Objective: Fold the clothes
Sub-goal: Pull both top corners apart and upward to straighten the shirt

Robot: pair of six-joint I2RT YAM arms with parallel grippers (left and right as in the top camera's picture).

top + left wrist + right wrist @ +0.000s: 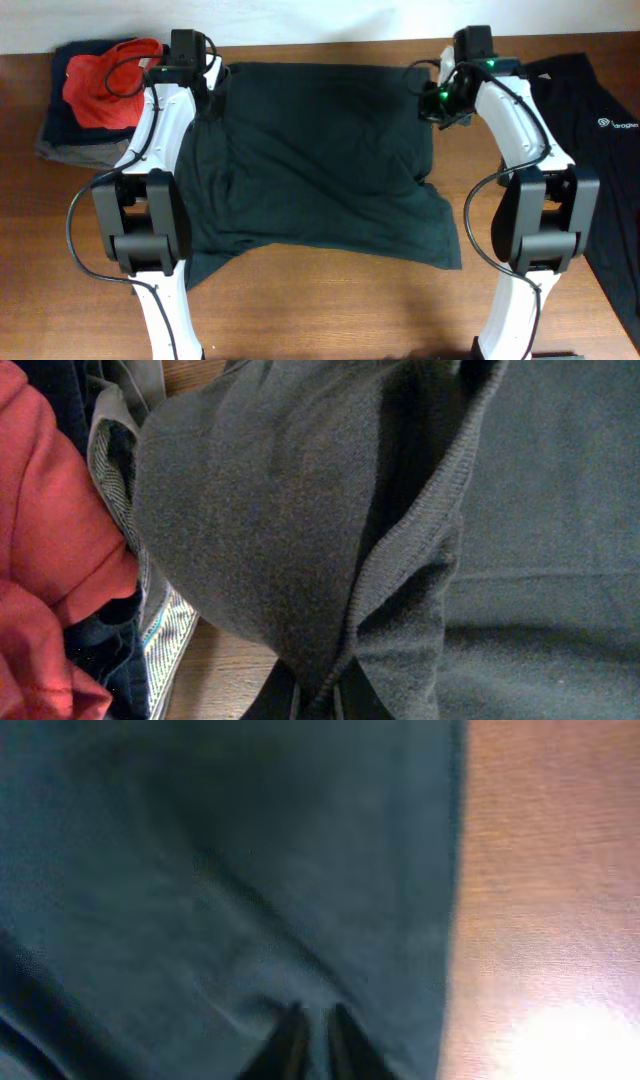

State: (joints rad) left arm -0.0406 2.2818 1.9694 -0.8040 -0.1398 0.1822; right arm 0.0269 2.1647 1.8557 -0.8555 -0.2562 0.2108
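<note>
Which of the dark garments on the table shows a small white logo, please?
The black shirt at the far right, outside the right arm; the centre shirt and the left pile show no print.

A dark shirt (320,160) lies rumpled and partly folded, one top corner pinched by the left gripper (207,88) and the right gripper (437,100) closing at the other. A second black shirt (600,170) with a white logo (610,123) lies flat, beyond the right gripper.

The left gripper (318,700) apparently pinches a hemmed fold of the black shirt (260,510) beside red cloth (50,530).
</note>
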